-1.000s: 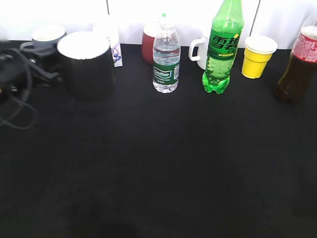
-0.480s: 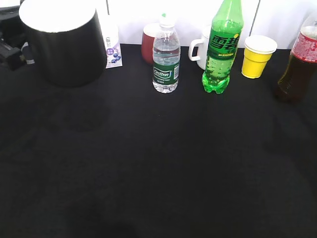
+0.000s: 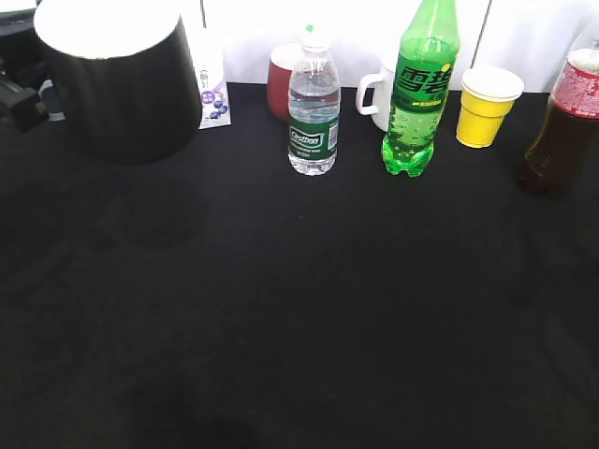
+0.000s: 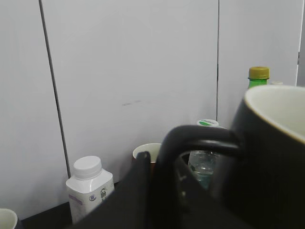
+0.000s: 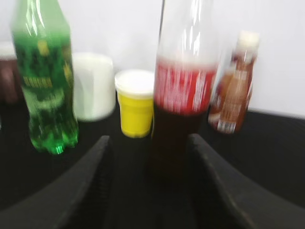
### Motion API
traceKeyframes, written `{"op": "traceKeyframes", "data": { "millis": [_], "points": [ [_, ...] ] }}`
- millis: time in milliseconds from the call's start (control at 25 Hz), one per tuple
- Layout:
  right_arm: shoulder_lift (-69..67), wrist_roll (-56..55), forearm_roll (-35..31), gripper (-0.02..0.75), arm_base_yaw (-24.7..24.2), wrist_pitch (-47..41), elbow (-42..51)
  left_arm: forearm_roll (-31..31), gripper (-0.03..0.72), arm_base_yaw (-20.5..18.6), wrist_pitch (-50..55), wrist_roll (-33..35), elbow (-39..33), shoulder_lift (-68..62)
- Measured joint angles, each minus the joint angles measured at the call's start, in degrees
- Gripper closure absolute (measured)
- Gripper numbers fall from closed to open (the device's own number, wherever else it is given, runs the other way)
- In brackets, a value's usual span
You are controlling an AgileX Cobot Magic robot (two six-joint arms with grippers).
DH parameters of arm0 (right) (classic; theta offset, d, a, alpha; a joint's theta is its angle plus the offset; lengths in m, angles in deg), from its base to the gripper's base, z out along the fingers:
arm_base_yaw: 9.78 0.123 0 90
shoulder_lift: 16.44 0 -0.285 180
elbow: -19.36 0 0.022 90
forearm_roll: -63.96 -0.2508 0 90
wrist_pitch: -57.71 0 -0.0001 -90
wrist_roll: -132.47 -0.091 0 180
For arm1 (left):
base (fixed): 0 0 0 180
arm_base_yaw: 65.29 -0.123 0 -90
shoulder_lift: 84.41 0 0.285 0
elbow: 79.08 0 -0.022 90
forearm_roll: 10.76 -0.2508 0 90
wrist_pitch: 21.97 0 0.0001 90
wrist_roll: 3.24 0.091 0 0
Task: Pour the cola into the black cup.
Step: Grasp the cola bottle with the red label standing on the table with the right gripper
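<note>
We see black cup point(image 3: 120, 79) raised above table point(image 3: 299, 309), left of water bottle point(image 3: 313, 108). Left gripper point(image 4: 159, 183) clamped on cup handle point(image 4: 190, 138), it seems; view tight. Cola point(image 5: 183, 102) stands ahead of spread fingers point(image 5: 90, 186) of right gripper point(image 5: 152, 191), right of yellow cup point(image 5: 136, 102).

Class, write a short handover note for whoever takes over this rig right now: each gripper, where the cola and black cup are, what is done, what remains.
Left gripper: shut on the black cup's handle, holding the black cup raised at the far left.
Right gripper: open, fingers still short of the cola, apparently not yet clamped; the bottle stands at the table's right edge.
Done: cup picked up.
Left: grasp the cola, lift, bring both together, pour.
</note>
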Motion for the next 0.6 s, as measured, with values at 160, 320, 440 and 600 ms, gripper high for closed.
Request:
{"op": "traceKeyframes", "data": {
  "millis": [160,320,440,600],
  "points": [
    [-16.82,1.47,2.66,0.363,0.0,3.24,1.62,0.05,0.632,0.0,-0.02,0.0,0.0,0.0],
    [-17.96,0.17,8.25,0.363,0.0,3.85,0.26,0.1,0.632,0.0,-0.02,0.0,0.0,0.0],
    [-17.96,-3.13,5.59,0.363,0.0,3.85,-0.68,0.1,0.632,0.0,-0.02,0.0,0.0,0.0],
    [-18.01,-6.62,1.98,0.36,0.0,3.85,-8.4,0.1,0.632,0.0,-0.02,0.0,0.0,0.0]
  ]
}}
